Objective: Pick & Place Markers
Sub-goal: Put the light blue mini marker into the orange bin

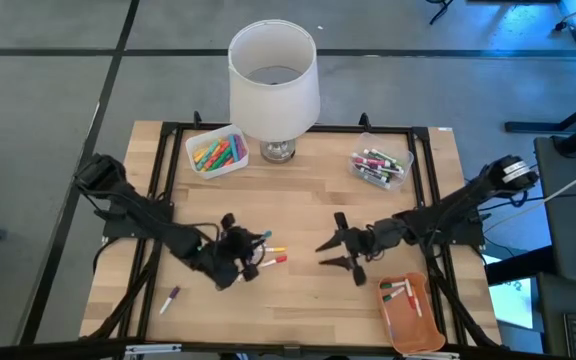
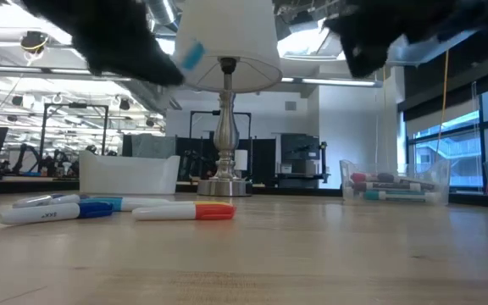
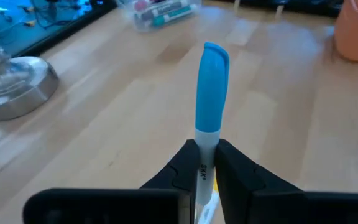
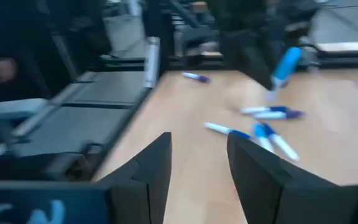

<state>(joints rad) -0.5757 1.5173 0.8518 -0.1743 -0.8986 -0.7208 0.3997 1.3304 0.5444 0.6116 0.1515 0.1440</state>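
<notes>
**Blue-capped marker clamped in left hand above the bench**

Left hand (image 1: 251,250) raised over the wooden bench (image 1: 298,200) toward 7 o'clock from the bench centre, fingers (image 3: 241,177) clamped on the white barrel of a blue-capped marker (image 3: 210,106), cap pointing away from the wrist. Directly below and just beside that hand, a few loose markers (image 1: 273,255) lying flat on the wood, among them a white one with an orange-red cap (image 2: 185,212) and a white one with a blue cap (image 2: 45,212). One more purple-tipped marker (image 1: 170,298) lying alone near 8 o'clock, well apart from the rest.

Right hand (image 1: 336,254) hovering near 5 o'clock, fingers (image 4: 154,168) standing apart with nothing between them, tips aimed toward the left hand.

At 11 o'clock, a white tray (image 1: 215,152) filled with markers in orange, yellow, green and pink. At 1 o'clock, a clear bin (image 1: 380,163) with more markers laid inside. At 5 o'clock near the bench edge, an orange tray (image 1: 413,312) holding a few white markers. At 12 o'clock, a table lamp (image 1: 273,80) with a white shade and metal base, between the white tray and the clear bin.
</notes>
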